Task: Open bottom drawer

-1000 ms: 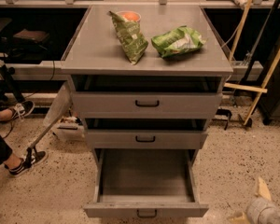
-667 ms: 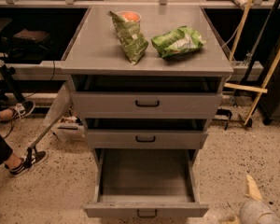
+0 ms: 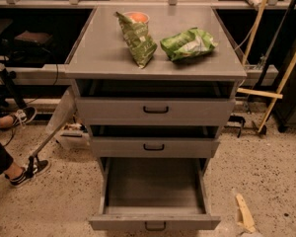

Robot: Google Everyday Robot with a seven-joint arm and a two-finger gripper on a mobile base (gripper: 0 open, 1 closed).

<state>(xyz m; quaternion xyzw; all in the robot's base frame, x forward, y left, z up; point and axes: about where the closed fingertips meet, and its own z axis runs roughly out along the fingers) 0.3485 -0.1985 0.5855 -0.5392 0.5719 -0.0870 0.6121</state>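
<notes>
Camera view looks down on the bottom drawer (image 3: 155, 189), the nearest thing, standing far out of the grey cabinet over the speckled floor (image 3: 266, 172). Its plain grey inside is bare to see, and its low, narrow front carries a small black handle (image 3: 155, 226) at the frame's lower edge. Right of that front corner, and apart from it, only a pale tan sliver of the hand (image 3: 245, 215) pokes up above the floor, tilted slightly left. Whether it is spread or closed cannot be told, nor whether it grips anything. Above, the middle drawer (image 3: 154, 147) and top drawer (image 3: 155, 110) sit slightly out. On the desk (image 3: 103, 53) lie two green bags (image 3: 138, 38) (image 3: 187, 44) and, furthest back, an orange-filled cup (image 3: 137, 17).
</notes>
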